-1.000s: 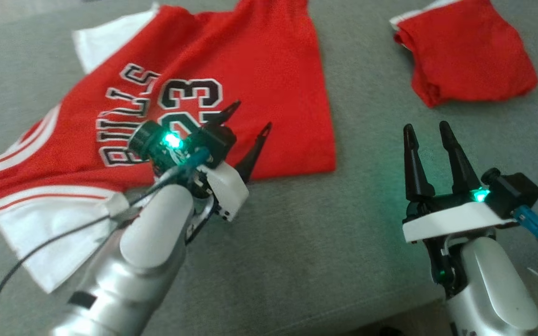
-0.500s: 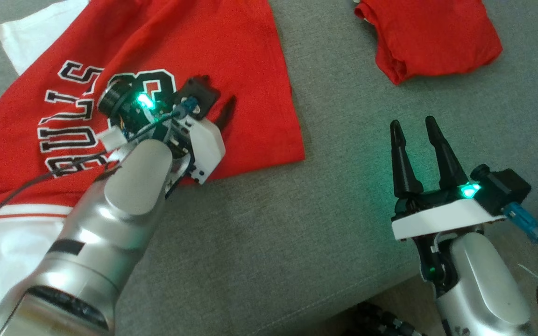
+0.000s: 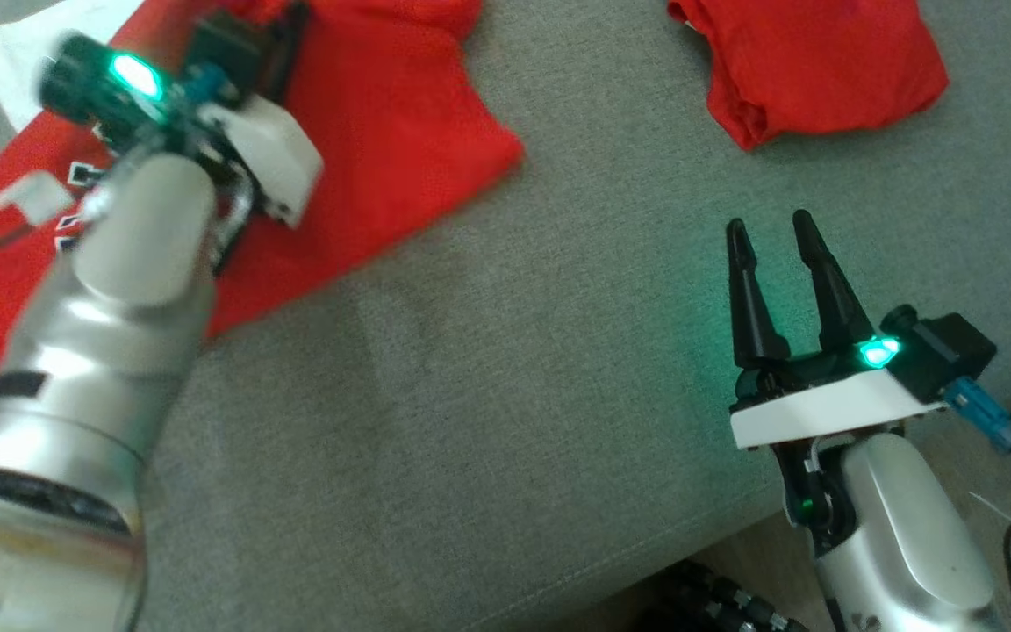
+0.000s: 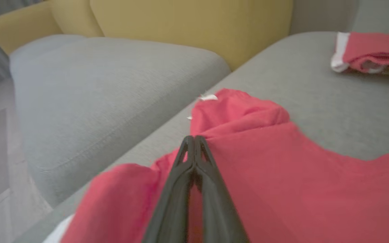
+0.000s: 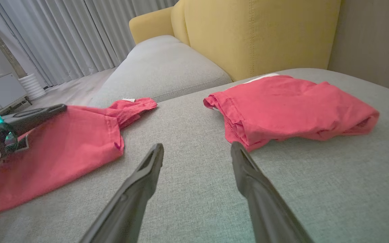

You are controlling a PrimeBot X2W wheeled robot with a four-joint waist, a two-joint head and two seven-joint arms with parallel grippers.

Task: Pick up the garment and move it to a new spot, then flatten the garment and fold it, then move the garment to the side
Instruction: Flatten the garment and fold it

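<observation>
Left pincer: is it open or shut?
Shut. The left pincer's two dark fingers meet at their tips, and they seem to pinch a raised fold of the red jersey.

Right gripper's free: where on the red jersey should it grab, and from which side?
I'd take the jersey's loose corner, which points at the right gripper and lies flat on the cushion. Come low from the right, sliding one finger under its edge; the left gripper pinches fabric farther left.
</observation>
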